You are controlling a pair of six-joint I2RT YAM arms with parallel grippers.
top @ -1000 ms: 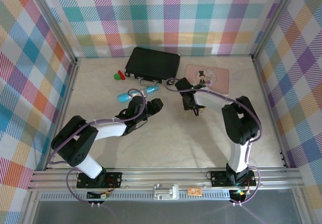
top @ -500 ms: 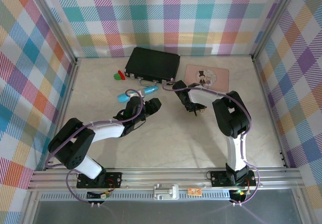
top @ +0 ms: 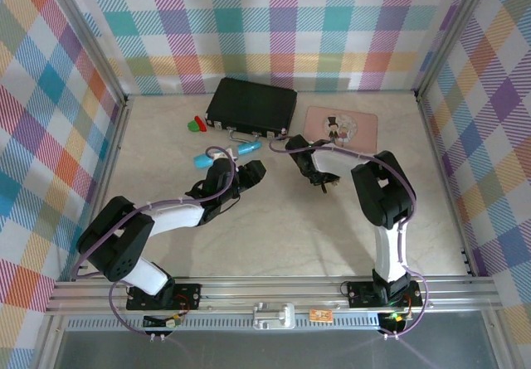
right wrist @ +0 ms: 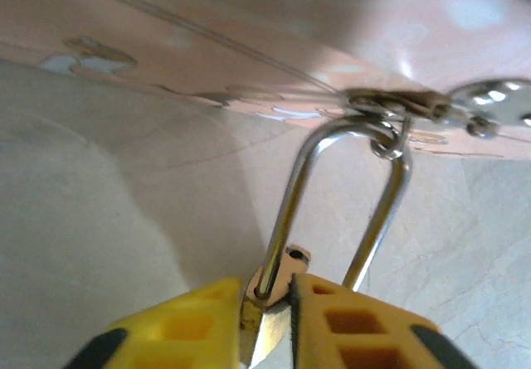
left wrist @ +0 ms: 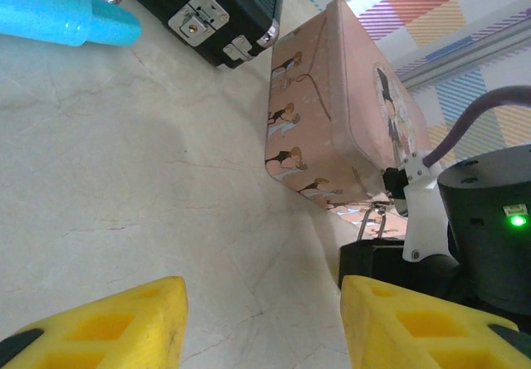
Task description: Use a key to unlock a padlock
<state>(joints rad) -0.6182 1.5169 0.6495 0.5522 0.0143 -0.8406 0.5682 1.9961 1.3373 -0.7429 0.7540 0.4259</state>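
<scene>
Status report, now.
Left gripper open, empty. Right gripper pinching padlock body. Key ringed to shackle, not inserted. Pink tin close behind.

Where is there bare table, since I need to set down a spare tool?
Widest bare patch: the near middle of the table, between the two arms. Also the back-left corner, left of the red and green pieces. Crowded toward the back: black case, pink tin, blue tube, left gripper, and right gripper holding the padlock.

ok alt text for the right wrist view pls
The right pincer pinches the padlock between yellow fingertips, its silver shackle rising toward the pink tin. A small ring is looped on the shackle's bend, over the pale marbled table.
</scene>
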